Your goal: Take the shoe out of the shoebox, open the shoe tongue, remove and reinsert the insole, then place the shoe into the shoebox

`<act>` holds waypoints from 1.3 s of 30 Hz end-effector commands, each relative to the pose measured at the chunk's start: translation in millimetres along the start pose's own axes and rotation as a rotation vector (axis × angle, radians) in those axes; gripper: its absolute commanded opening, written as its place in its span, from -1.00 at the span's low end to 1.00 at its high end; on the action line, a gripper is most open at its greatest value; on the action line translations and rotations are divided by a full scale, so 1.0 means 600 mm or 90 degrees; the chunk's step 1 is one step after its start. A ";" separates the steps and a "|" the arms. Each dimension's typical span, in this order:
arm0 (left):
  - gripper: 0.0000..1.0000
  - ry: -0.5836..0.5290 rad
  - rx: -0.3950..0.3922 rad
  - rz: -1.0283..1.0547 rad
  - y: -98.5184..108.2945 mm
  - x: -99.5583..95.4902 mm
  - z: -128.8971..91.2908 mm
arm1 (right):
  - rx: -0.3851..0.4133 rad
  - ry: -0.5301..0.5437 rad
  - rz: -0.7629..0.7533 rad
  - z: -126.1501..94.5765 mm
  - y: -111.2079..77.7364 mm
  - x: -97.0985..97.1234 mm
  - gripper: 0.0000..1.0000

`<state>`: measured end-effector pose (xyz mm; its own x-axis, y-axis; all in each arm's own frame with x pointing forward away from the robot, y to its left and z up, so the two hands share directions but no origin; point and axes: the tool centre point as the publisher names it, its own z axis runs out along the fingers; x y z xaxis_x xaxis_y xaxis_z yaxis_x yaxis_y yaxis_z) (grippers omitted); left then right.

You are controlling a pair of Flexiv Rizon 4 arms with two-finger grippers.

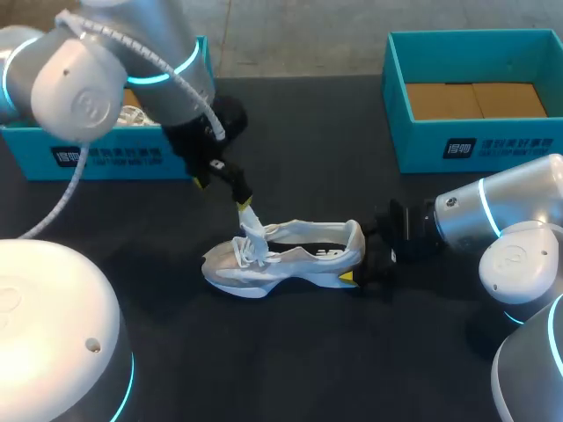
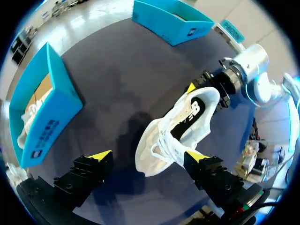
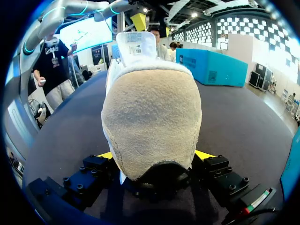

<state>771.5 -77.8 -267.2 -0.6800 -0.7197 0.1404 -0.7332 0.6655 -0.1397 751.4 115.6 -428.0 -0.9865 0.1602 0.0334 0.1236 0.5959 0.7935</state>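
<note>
From the head view, the left gripper (image 1: 223,193) hangs over the black table (image 1: 308,158) with its fingers spread. One yellow tip rests on top of the raised tongue (image 1: 252,225) of the white shoe (image 1: 286,255), and the other tip stands clear on the far side, touching nothing. The shoe lies on its sole just below that gripper, toe under it and heel pointing away toward the right gripper (image 1: 356,268), which pinches the heel from both sides. Behind the left gripper sits the left shoebox (image 1: 106,156) with a second white shoe (image 1: 132,114) in it. Well beyond the right gripper is the right shoebox (image 1: 475,141), its brown cardboard floor showing. In the left wrist view, the left gripper (image 2: 147,157) again has its fingers wide apart. The shoe (image 2: 180,124) lies ahead of it, its laces and tongue against one finger (image 2: 197,158) and well apart from the other. The right gripper (image 2: 206,84) clamps the heel at the far end of the shoe, the left shoebox (image 2: 47,112) stands off beside the free finger, and the right shoebox (image 2: 173,21) is far ahead. In the right wrist view, the right gripper (image 3: 154,157) is closed on the shoe (image 3: 152,117). The beige heel fills the space between its fingers, with a yellow tip pressed to each side. The tongue (image 3: 136,44) stands upright at the far end of the shoe, with a yellow tip of the left gripper (image 3: 138,21) just above it.
</note>
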 end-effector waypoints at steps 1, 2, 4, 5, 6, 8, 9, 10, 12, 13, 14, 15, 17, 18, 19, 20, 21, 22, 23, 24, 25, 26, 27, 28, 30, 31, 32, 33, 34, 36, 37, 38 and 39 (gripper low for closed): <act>1.00 0.011 -0.078 0.251 -0.022 -0.001 -0.025 | 0.002 -0.001 0.000 0.008 -0.002 0.003 -1.00; 1.00 0.021 -0.080 0.289 -0.025 -0.002 -0.030 | 0.002 -0.001 0.000 0.008 -0.002 0.003 -1.00; 1.00 0.039 -0.082 0.347 -0.030 -0.004 -0.041 | 0.002 -0.001 0.000 0.008 -0.002 0.003 -1.00; 1.00 0.043 -0.089 0.381 -0.032 -0.004 -0.046 | 0.002 -0.001 0.000 0.008 -0.002 0.003 -1.00; 1.00 0.045 -0.094 0.408 -0.035 -0.003 -0.049 | 0.002 -0.001 0.000 0.008 -0.002 0.003 -1.00; 1.00 0.047 -0.113 0.463 -0.042 -0.003 -0.053 | 0.002 -0.001 0.000 0.008 -0.002 0.003 -1.00; 1.00 0.049 -0.123 0.487 -0.045 -0.004 -0.054 | 0.002 -0.001 0.000 0.008 -0.002 0.003 -1.00; 1.00 0.042 -0.131 0.508 -0.049 -0.004 -0.055 | 0.002 -0.001 0.000 0.008 -0.002 0.003 -1.00; 1.00 0.034 -0.145 0.545 -0.057 -0.003 -0.055 | 0.002 -0.001 0.000 0.008 -0.002 0.003 -1.00; 1.00 0.039 -0.147 0.560 -0.061 -0.002 -0.055 | 0.002 -0.001 0.000 0.008 -0.002 0.003 -1.00; 1.00 0.036 -0.146 0.572 -0.065 -0.002 -0.056 | 0.002 -0.001 0.000 0.008 -0.002 0.003 -1.00; 0.87 0.036 -0.147 0.580 -0.069 -0.002 -0.056 | 0.002 -0.001 0.000 0.008 -0.002 0.003 -1.00; -0.30 0.039 -0.149 0.601 -0.075 -0.001 -0.058 | 0.002 -0.001 0.000 0.008 -0.002 0.003 -1.00; -0.83 0.044 -0.148 0.608 -0.078 0.000 -0.058 | 0.002 -0.001 0.000 0.008 -0.002 0.003 -1.00; -1.00 0.045 -0.148 0.623 -0.079 0.000 -0.059 | 0.002 -0.001 0.000 0.008 -0.002 0.003 -1.00; -1.00 0.051 -0.148 0.635 -0.080 0.001 -0.059 | 0.002 -0.001 0.000 0.008 -0.002 0.003 -1.00; -1.00 0.047 -0.148 0.642 -0.081 0.002 -0.060 | 0.002 -0.001 0.000 0.008 -0.002 0.003 -1.00; -1.00 0.049 -0.149 0.649 -0.082 0.003 -0.060 | 0.002 -0.001 0.000 0.008 -0.002 0.003 -1.00; -1.00 0.046 -0.146 0.648 -0.084 0.003 -0.061 | 0.002 -0.001 0.000 0.008 -0.002 0.003 -1.00; -1.00 0.044 -0.146 0.648 -0.085 0.003 -0.061 | 0.002 -0.001 0.000 0.008 -0.002 0.003 -1.00; -1.00 0.044 -0.146 0.648 -0.085 0.003 -0.061 | 0.002 -0.001 0.000 0.008 -0.002 0.003 -1.00; -1.00 0.044 -0.146 0.648 -0.085 0.003 -0.061 | 0.002 -0.001 0.000 0.008 -0.002 0.003 -1.00; -1.00 0.044 -0.146 0.648 -0.085 0.003 -0.061 | 0.002 -0.001 0.000 0.008 -0.002 0.003 -1.00; -1.00 0.044 -0.146 0.648 -0.085 0.003 -0.061 | 0.002 -0.001 0.000 0.008 -0.002 0.003 -1.00; -1.00 0.044 -0.146 0.648 -0.085 0.003 -0.061 | 0.002 -0.001 0.000 0.008 -0.002 0.003 -1.00; -1.00 0.044 -0.146 0.648 -0.085 0.003 -0.061 | 0.002 -0.001 0.000 0.008 -0.002 0.003 -1.00; -1.00 0.044 -0.146 0.648 -0.085 0.003 -0.061 | 0.002 -0.001 0.000 0.008 -0.002 0.003 -1.00; -1.00 0.044 -0.146 0.648 -0.085 0.003 -0.061 | 0.002 -0.001 0.000 0.008 -0.002 0.003 -1.00; -1.00 0.044 -0.146 0.648 -0.085 0.003 -0.061 | 0.002 -0.001 0.000 0.008 -0.002 0.003 -1.00; -1.00 0.044 -0.146 0.648 -0.085 0.003 -0.061 | 0.002 -0.001 0.000 0.008 -0.002 0.003 -1.00; -1.00 0.044 -0.146 0.648 -0.085 0.003 -0.061 | 0.002 -0.001 0.000 0.008 -0.002 0.003 -1.00; -1.00 0.044 -0.146 0.648 -0.085 0.003 -0.061 | 0.002 -0.001 0.000 0.008 -0.002 0.003 -1.00; -1.00 0.044 -0.146 0.648 -0.085 0.003 -0.061 | 0.002 -0.001 0.000 0.008 -0.002 0.003 -1.00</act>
<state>806.7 -105.9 -224.1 -0.9711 0.2087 0.1156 0.2057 0.9779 -0.0371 751.4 115.7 -428.0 -0.9865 0.1602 0.0334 0.1236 0.5958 0.7935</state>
